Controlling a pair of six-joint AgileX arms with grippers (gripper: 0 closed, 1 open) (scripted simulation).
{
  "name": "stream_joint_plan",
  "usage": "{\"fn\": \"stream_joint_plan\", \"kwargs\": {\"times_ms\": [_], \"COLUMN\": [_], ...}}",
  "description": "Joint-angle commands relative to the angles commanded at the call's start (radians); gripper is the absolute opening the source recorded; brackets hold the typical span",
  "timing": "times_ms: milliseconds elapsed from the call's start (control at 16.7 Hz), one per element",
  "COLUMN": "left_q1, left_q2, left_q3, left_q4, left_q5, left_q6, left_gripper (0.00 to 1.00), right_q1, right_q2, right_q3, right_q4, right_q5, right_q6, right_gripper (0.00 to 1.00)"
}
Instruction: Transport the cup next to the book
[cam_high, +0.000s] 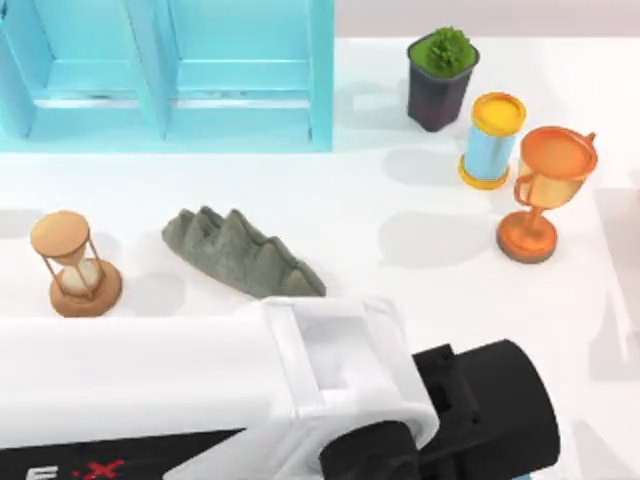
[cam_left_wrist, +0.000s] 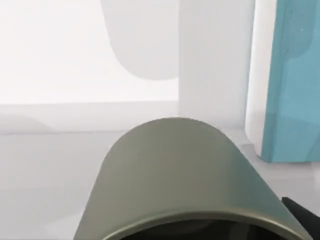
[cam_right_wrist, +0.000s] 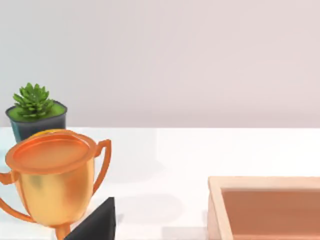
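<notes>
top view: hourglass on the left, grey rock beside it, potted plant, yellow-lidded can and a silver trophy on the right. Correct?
Not quite: the trophy is orange-gold, not silver, as the top view and the right wrist view both show. The rest holds: the hourglass stands on the left with the grey rock beside it, and the potted plant and yellow-lidded can stand on the right.

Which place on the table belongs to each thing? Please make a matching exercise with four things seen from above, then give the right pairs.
Things:
1. hourglass
2. potted plant
3. trophy
4. grey rock model

Places:
A. right side, nearest the right edge of the four
B. far left of the table
C. at the back, right of the light-blue cabinet
D. middle, just right of the hourglass

Pairs: 1-B, 2-C, 3-A, 4-D
</notes>
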Motion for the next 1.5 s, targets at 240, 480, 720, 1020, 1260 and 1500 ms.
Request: {"fn": "stream_joint_plan", "kwargs": {"times_ms": [240, 480, 720, 1020, 1260, 1500], "left_q1": [0.002, 0.002, 0.002, 0.002, 0.002, 0.002], "left_q2": [0.013, 0.013, 0.013, 0.013, 0.013, 0.013], "left_q3": [-0.091, -0.091, -0.091, -0.091, -0.091, -0.091], "left_q4": [0.097, 0.098, 0.098, 0.098, 0.098, 0.098], "left_q5": [-0.001, 0.0, 0.0, 0.0, 0.0, 0.0], "left_q6": [0.005, 0.005, 0.005, 0.005, 0.005, 0.005], "left_gripper": [0.0, 0.08, 0.38, 0.75, 1.0, 1.0], "right_q1": [0.0, 0.0, 0.0, 0.0, 0.0, 0.0], "right_q2": [0.0, 0.0, 0.0, 0.0, 0.0, 0.0], "right_q3": [0.0, 0.0, 0.0, 0.0, 0.0, 0.0], "right_q4": [0.0, 0.0, 0.0, 0.0, 0.0, 0.0], "right_q5": [0.0, 0.0, 0.0, 0.0, 0.0, 0.0], "right_q6": [0.0, 0.0, 0.0, 0.0, 0.0, 0.0], "right_gripper": [1.0, 1.0, 1.0, 1.0, 1.0, 1.0]}}
